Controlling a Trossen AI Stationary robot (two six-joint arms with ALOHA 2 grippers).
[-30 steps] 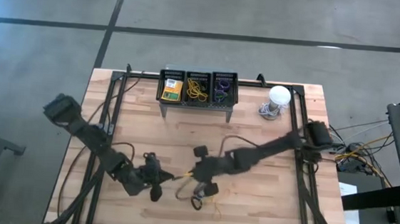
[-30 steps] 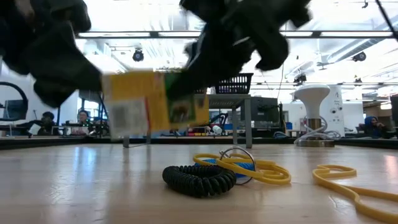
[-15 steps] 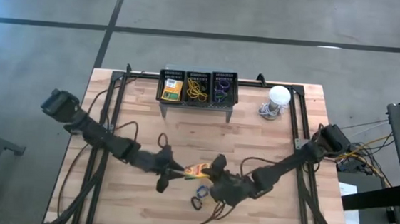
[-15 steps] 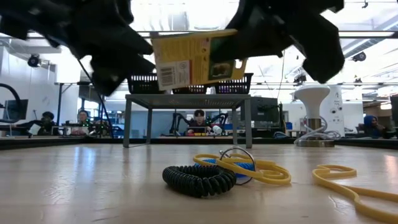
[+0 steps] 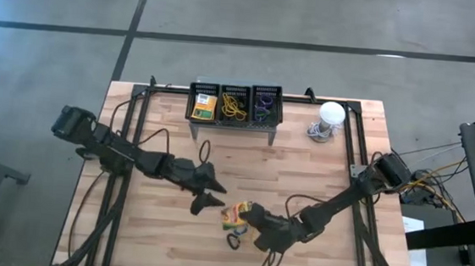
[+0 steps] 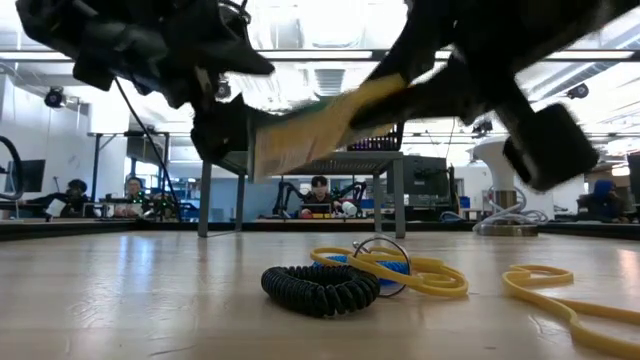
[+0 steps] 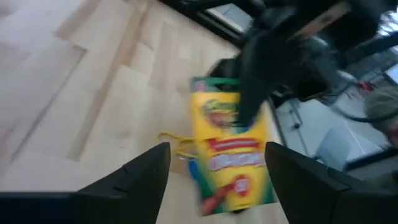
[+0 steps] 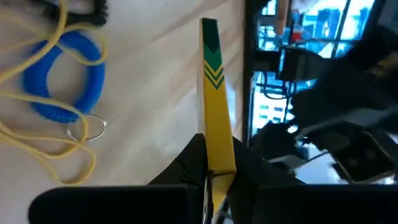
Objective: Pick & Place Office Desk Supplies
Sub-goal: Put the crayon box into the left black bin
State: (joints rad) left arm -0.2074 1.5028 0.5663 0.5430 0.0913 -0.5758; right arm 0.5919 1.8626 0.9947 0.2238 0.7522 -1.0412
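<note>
R hand (image 5: 252, 222) is pinching a crayon box (image 5: 237, 215) by its thin edge, held in the air well above the tabletop (image 5: 319, 173), near 6 o'clock of centre; L hand (image 5: 209, 192) sits just beside it at the box's 10 o'clock, fingers spread, not touching. Box looks light, stiff cardboard w/ slick print, so prob. best gripped across the flat faces, not the narrow edge, or it may pivot. Under it lie a black coil loop (image 6: 320, 288), blue loop (image 8: 64, 87) and yellow rubber bands (image 6: 545, 285), all soft, floppy, snag-prone. Tabletop is pale wood planks; 3-bin rack (image 5: 235, 105) at 12 o'clock, white dome (image 5: 331, 114) at 1. Lab room behind, w/ people seated at desks
</note>
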